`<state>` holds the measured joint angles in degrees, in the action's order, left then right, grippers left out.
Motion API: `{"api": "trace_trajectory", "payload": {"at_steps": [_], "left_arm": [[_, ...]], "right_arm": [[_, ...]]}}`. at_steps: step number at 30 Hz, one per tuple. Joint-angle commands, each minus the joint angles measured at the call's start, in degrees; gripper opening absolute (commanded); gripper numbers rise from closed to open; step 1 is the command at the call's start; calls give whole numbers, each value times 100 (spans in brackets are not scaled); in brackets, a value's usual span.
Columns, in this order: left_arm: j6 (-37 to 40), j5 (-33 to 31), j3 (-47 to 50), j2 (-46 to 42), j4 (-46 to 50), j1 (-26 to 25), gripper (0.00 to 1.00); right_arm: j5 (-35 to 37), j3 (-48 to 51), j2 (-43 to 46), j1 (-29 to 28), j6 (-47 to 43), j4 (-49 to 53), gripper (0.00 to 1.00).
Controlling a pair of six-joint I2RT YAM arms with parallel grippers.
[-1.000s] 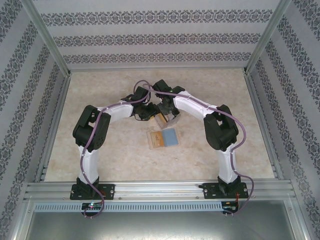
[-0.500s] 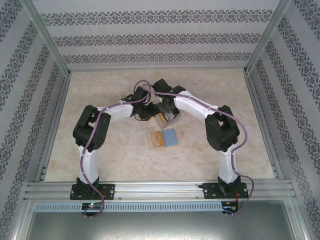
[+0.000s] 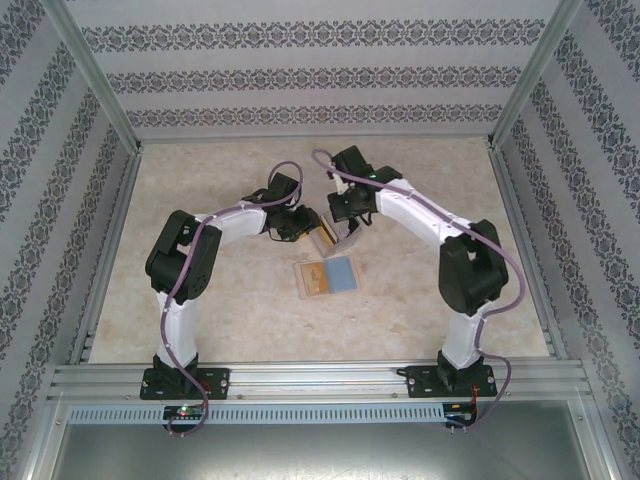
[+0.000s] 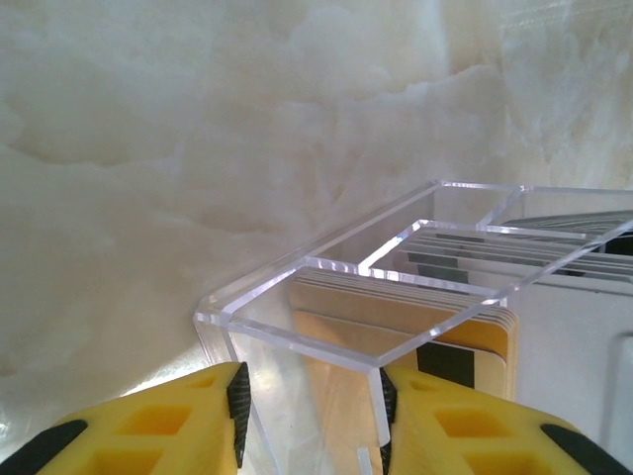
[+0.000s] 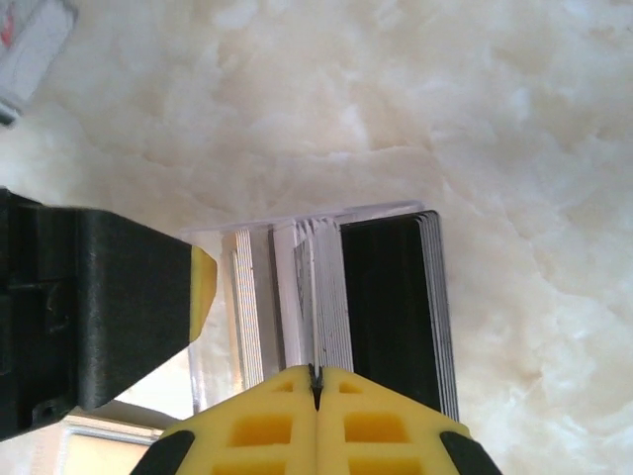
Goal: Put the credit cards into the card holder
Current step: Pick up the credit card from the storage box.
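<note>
The tan card holder lies open on the table, with an orange-yellow card and a bluish card lying on it. Just behind it stands a clear plastic box holding stacks of credit cards: orange-yellow ones, white ones and black ones. My left gripper is open around the box's end, one pad on each side. My right gripper is shut on one thin whitish card, seen edge-on above the stacks. That card hangs below the right gripper in the top view.
The marble-patterned table is fenced by aluminium rails and patterned walls. My left finger stands close beside the box on the left in the right wrist view. Both arms meet over the table's middle.
My right gripper has lifted up and back from the box with the card in it, and its elbow has swung right. The left arm and the box stay put.
</note>
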<state>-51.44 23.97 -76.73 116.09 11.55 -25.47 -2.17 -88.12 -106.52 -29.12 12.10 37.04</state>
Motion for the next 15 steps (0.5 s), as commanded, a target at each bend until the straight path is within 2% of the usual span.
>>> {"api": "trace_trajectory", "payload": {"at_steps": [1, 6, 9, 13, 15], "left_arm": [[251, -6, -111, -374, 126, 7, 45], [242, -19, 15, -777, -38, 7, 52], [101, 15, 288, -1144, -323, 1, 60], [-332, 525, 726, -1480, -1093, 7, 64], [-798, 900, 1030, -1575, -1807, 3, 64]], "right_arm": [[-980, 622, 627, 298, 903, -714, 0], [-1851, 1650, 1401, 680, 1926, -1896, 0], [-2199, 2088, 1721, 838, 2493, -2433, 0], [-2469, 2619, 2088, 985, 3331, -3172, 0], [-2538, 2858, 2250, 1035, 3677, -3512, 0]]}}
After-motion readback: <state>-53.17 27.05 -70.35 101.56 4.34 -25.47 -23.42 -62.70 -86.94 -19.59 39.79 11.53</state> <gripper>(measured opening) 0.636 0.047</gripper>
